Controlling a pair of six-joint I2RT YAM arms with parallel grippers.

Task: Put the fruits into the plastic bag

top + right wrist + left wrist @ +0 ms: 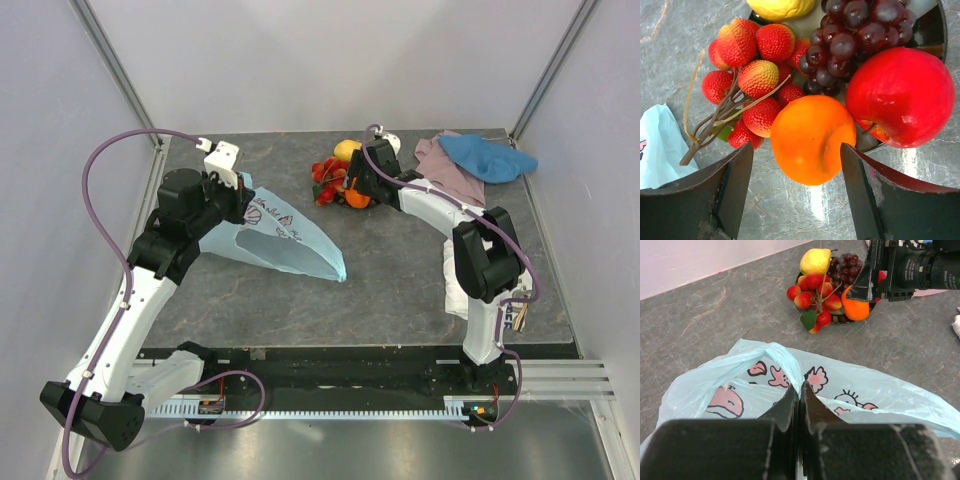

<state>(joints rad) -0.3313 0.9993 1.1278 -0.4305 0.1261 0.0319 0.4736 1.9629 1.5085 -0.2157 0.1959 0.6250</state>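
Progress: I see no fruits (826,287) in plastic bag (880,395) | left pincer (801,401) clamped on its rim | right pincer (796,159) open, straddling orange (812,135), ungripped.

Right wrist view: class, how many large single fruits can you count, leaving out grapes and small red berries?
3. A lemon at the top edge, an orange in the centre before the open right end effector, an apple to its right. More may be hidden.

R gripper (796,150) spread, orange (812,137) in gap
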